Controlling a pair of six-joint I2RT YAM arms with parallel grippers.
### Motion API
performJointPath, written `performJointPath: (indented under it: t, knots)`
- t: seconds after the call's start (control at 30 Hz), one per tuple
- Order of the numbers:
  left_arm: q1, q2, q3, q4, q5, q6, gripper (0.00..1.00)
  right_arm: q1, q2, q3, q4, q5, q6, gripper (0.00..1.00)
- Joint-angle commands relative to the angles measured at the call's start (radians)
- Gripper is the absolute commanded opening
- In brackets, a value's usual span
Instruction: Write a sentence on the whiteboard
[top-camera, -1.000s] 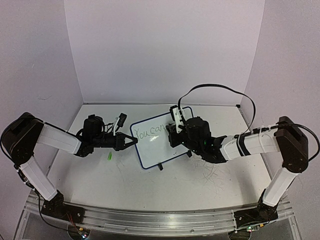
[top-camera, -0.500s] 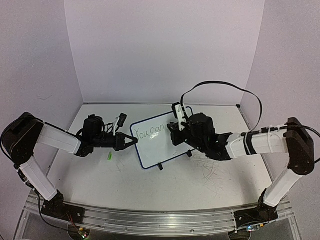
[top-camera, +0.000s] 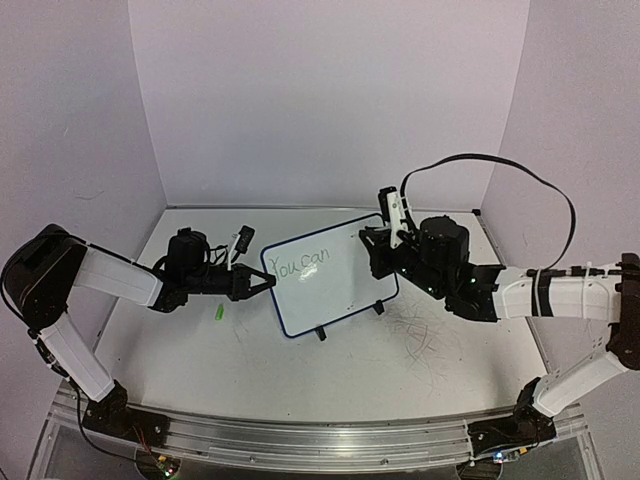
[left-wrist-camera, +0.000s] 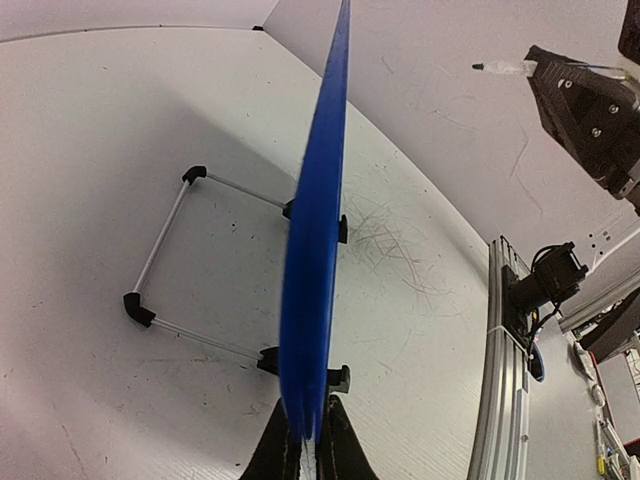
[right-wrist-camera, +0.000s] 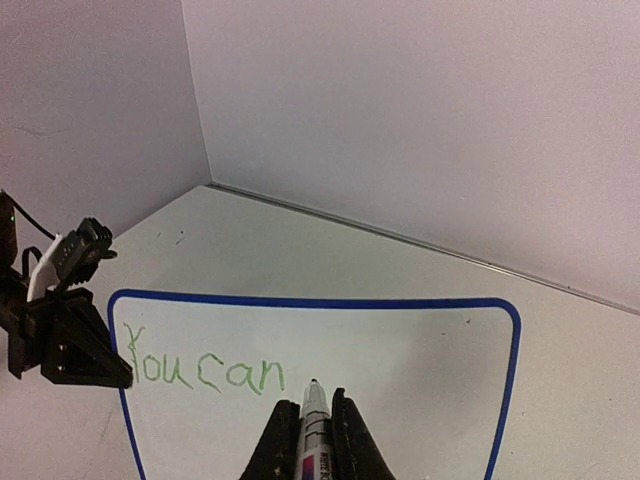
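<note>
Between left gripper (left-wrist-camera: 307, 445) jaws: left rim of whiteboard (top-camera: 335, 290), pinched tight; board propped on 2 black feet, mid-table (top-camera: 300, 380). Between right gripper (right-wrist-camera: 313, 425) jaws: 1 marker (right-wrist-camera: 313, 405), pinched, tip clear of the board face. Green sentence (right-wrist-camera: 205, 368), upper left of board: "You can". 1 small green item (top-camera: 219, 313) on table near left gripper.

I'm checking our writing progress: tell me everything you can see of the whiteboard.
The whiteboard is a small white panel with rounded corners and a thin blue rim, propped tilted on a wire stand with black feet. Green writing reads "You can" at its top left. The left pincer clamps its left edge; the marker in the right pincer hangs off its surface.
</note>
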Motion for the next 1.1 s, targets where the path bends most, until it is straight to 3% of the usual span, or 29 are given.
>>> performJointPath:
  t: [0.0, 0.53, 0.83, 1.07]
  knots:
    - [0.002, 0.019, 0.016, -0.062, -0.058, 0.053, 0.00, -0.001, -0.040, -0.021, 0.035, 0.004, -0.033, 0.00]
    - [0.001, 0.017, 0.021, -0.067, -0.074, 0.054, 0.00, -0.003, 0.074, 0.015, 0.048, 0.007, -0.028, 0.00]
    - [0.002, 0.018, 0.022, -0.067, -0.075, 0.062, 0.00, -0.095, 0.077, 0.001, 0.089, -0.071, 0.124, 0.00]
    - [0.002, 0.009, 0.021, -0.068, -0.076, 0.068, 0.00, -0.098, 0.073, -0.031, 0.112, -0.042, 0.051, 0.00]
